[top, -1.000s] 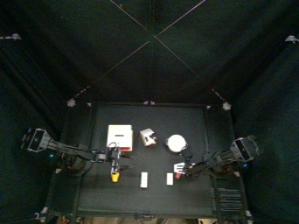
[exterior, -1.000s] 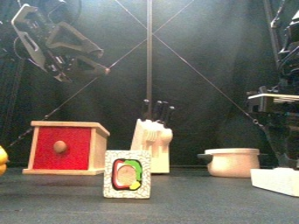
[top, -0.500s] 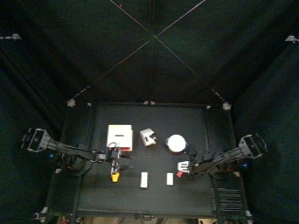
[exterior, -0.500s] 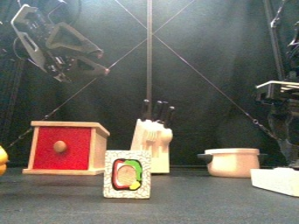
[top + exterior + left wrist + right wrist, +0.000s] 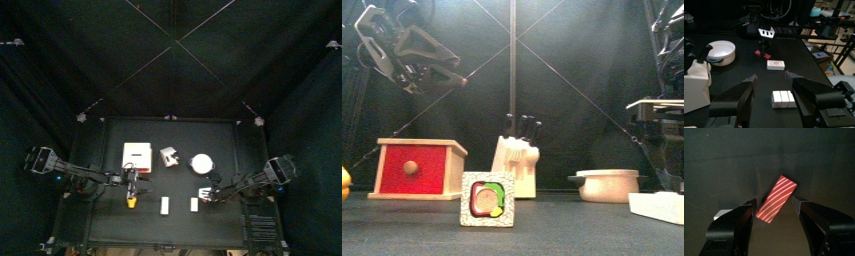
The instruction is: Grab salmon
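Note:
The salmon (image 5: 777, 198), a small red piece with thin white stripes, lies flat on the black table. In the right wrist view it sits slanted between the jaws of my right gripper (image 5: 775, 203), which stand wide open on either side without touching it. From the left wrist view the salmon (image 5: 767, 56) shows as a red bit under the right gripper (image 5: 765, 46). In the top view the right gripper (image 5: 203, 190) hovers right of the table's middle and covers the salmon. My left gripper (image 5: 771, 77) is open and empty, raised over the table's left side.
A white bowl (image 5: 202, 162), a knife block (image 5: 170, 155) and a wooden box with a red front (image 5: 136, 155) stand across the table's middle. Two white bars (image 5: 164, 205) (image 5: 194, 204) and a yellow-orange piece (image 5: 131, 200) lie near the front edge. A sushi-roll tile (image 5: 486, 198) stands in front.
The right gripper's jaws have spread wider and the right arm has shifted slightly over the salmon. The left arm has not moved.

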Motion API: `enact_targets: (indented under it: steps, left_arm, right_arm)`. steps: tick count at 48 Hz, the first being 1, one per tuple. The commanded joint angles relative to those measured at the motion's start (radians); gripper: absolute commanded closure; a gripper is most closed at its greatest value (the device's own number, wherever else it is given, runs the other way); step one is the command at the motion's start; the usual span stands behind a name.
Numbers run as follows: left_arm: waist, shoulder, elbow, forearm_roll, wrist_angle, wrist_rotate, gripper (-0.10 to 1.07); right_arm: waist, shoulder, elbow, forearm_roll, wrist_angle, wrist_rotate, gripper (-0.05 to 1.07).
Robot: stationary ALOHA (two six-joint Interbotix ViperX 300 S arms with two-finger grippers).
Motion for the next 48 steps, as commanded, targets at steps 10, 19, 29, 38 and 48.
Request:
enact_targets:
  steps: [10, 19, 29, 38, 48]
  left_arm:
    - [-0.002, 0.000, -0.011, 0.000, -0.005, 0.000, 0.12]
    - [-0.002, 0.000, -0.011, 0.000, -0.005, 0.000, 0.12]
    - [-0.002, 0.000, -0.011, 0.000, -0.005, 0.002, 0.12]
    - [-0.002, 0.000, -0.011, 0.000, -0.005, 0.000, 0.12]
    - [-0.002, 0.000, -0.011, 0.000, -0.005, 0.002, 0.12]
  right_arm:
    - [0.002, 0.000, 0.012, 0.008, -0.023, 0.002, 0.13]
    - [-0.002, 0.017, 0.015, 0.005, -0.048, -0.006, 0.19]
    - [0.000, 0.025, 0.021, 0.005, -0.057, -0.008, 0.29]
    - [0.014, 0.025, 0.018, 0.003, -0.084, -0.034, 0.31]
    - [0.017, 0.025, 0.015, -0.002, -0.086, -0.060, 0.32]
